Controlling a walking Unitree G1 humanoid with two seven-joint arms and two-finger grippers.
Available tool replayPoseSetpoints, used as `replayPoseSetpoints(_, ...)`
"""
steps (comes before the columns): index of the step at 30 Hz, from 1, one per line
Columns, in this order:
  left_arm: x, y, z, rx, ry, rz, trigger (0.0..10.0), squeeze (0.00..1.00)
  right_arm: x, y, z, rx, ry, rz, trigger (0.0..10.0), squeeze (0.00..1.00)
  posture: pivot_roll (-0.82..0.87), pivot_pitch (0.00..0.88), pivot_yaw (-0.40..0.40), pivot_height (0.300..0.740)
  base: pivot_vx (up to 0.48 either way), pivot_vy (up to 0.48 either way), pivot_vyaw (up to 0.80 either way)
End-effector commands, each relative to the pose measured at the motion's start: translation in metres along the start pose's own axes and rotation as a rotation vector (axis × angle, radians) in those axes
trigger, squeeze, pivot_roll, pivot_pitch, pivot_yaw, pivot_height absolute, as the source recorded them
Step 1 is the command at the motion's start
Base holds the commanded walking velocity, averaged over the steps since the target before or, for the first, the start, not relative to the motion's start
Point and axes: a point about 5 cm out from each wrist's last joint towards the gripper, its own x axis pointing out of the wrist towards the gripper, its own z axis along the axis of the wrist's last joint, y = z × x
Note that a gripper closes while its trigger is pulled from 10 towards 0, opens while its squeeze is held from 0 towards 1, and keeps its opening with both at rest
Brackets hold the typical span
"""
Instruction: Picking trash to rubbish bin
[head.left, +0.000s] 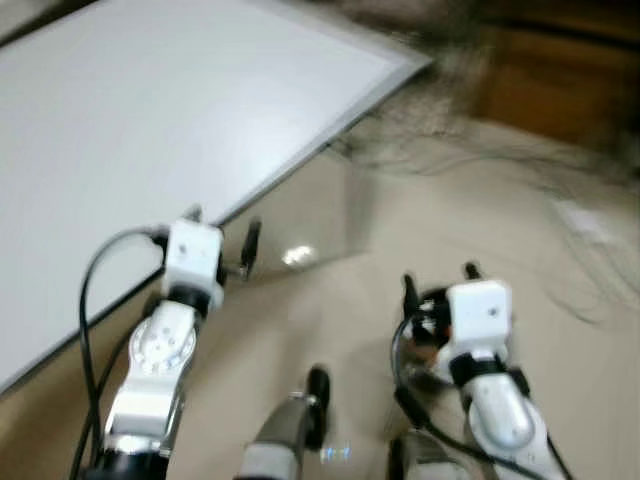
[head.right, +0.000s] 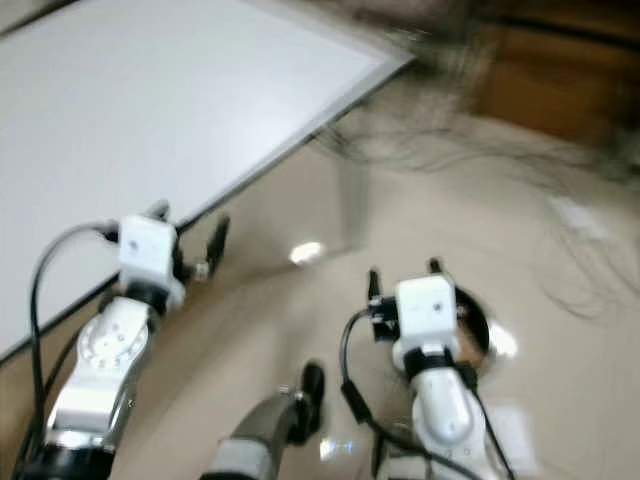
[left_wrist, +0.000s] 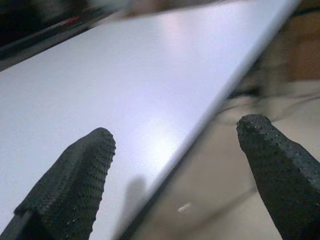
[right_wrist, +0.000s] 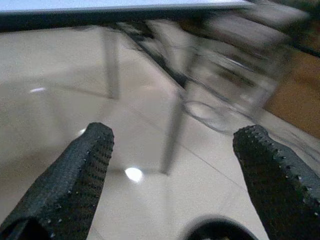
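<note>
Both grippers are empty, fingers spread — the left gripper (head.left: 222, 228) at the near edge of the white flat table top (head.left: 150, 130), the right gripper (head.left: 438, 282) over the beige tiled floor (head.left: 500, 210). I see no trash, only a round black bin by the right gripper; you probably search still.

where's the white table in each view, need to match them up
Left eye view: white table, upper left.
Right eye view: upper left again.
Left wrist view: beyond the left gripper, fingers open.
Right wrist view: its edge along the top.
Shared landmark: the table's pale edge above the beige floor.
</note>
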Motion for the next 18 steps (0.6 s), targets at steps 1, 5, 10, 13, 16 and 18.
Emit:
replayPoseSetpoints(1, -0.0132, 0.0097, -0.0213, 0.022, 0.1, 0.048, 10.0, 0.0, -0.0004, 0.0068, 0.0028, 0.012, -0.008, 0.026, 10.0, 0.0, -0.08, 0.288, 0.093, 0.74, 0.0, 0.0, 0.79)
replayPoseSetpoints(5, -0.0131, 0.0119, -0.023, 0.033, 0.109, 0.065, 10.0, 0.0, -0.0011, 0.0081, 0.0027, 0.017, -0.009, 0.039, 10.0, 0.0, -0.08, 0.286, 0.092, 0.74, 0.0, 0.0, 0.79)
replayPoseSetpoints(10, -0.0111, 0.0081, -0.0199, 0.021, 0.092, 0.054, 10.0, 0.0, -0.0022, 0.0085, 0.0013, 0.014, -0.01, 0.044, 10.0, 0.0, -0.09, 0.285, 0.089, 0.74, 0.0, 0.0, 0.77)
replayPoseSetpoints(13, -0.01, 0.0097, -0.0193, 0.029, 0.087, 0.066, 10.0, 0.0, -0.0001, 0.0083, 0.0012, 0.003, -0.016, 0.048, 10.0, 0.0, -0.08, 0.277, 0.089, 0.74, 0.0, 0.0, 0.67)
replayPoseSetpoints(16, -0.0092, 0.01, -0.0196, 0.028, 0.088, 0.069, 10.0, 0.0, 0.0011, 0.0082, 0.0012, -0.005, -0.019, 0.046, 10.0, 0.0, -0.08, 0.274, 0.089, 0.74, 0.0, 0.0, 0.7)
replayPoseSetpoints(18, -0.0089, 0.0099, -0.0202, 0.027, 0.09, 0.068, 10.0, 0.0, 0.0012, 0.0086, 0.0002, -0.005, -0.016, 0.046, 10.0, 0.0, -0.08, 0.273, 0.089, 0.74, 0.0, 0.0, 0.72)
